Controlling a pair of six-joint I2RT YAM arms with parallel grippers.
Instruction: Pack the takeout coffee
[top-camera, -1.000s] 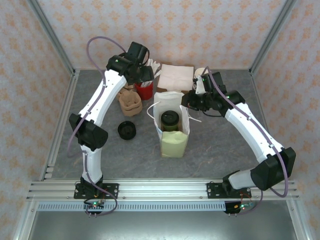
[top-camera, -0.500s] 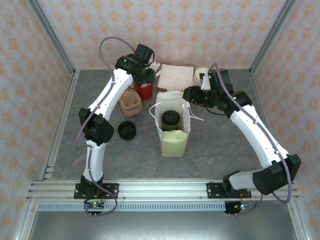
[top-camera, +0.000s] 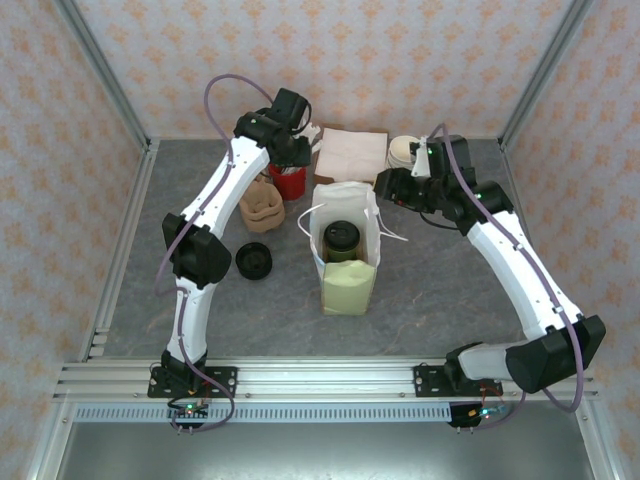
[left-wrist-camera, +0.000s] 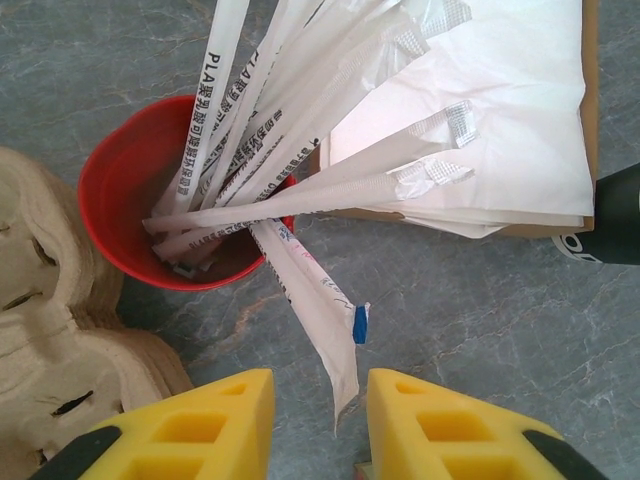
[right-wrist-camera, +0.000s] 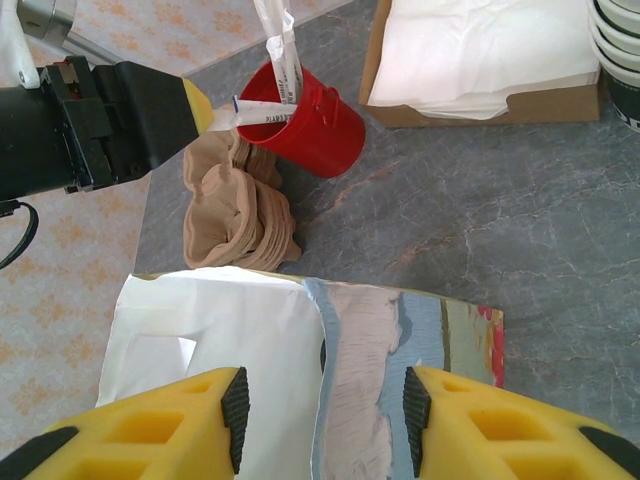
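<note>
Your coffee (top-camera: 341, 238) was standing upright inside the bag (top-camera: 350, 285) at the middle of the table (top-camera: 450, 290). From the top camera you looked almost straight down on its round black lid, with a band of the olive-green cup showing below the lid's near edge. It sat well under the bag's rim, and the white inner walls rose on all sides of it. Neither gripper was touching it.

Your left gripper (left-wrist-camera: 320, 385) was over at the far side of the table, above the red cup (left-wrist-camera: 115, 215) of paper-wrapped straws (left-wrist-camera: 330, 190). Its yellow fingers were parted. The loose end of one straw (left-wrist-camera: 325, 310) (the one with the small blue mark) lay in the gap between them, with grey table showing on either side of it, so nothing was clamped. A stack of brown pulp carriers (left-wrist-camera: 50, 300) lay touching the red cup on one side. The box of white napkins (left-wrist-camera: 500, 120) lay on the other side.

Your right gripper (right-wrist-camera: 320, 400) hung over the far rim of the bag with its jaws standing apart and the folded paper edge between them. It looked released. The wrist view was too close to show whether the paper brushed either pad.

A loose black lid (top-camera: 254, 261) lay flat on the table to the left of the bag, near the carriers. A stack of cream cups (top-camera: 403, 150) stood at the back, beside the right wrist.
</note>
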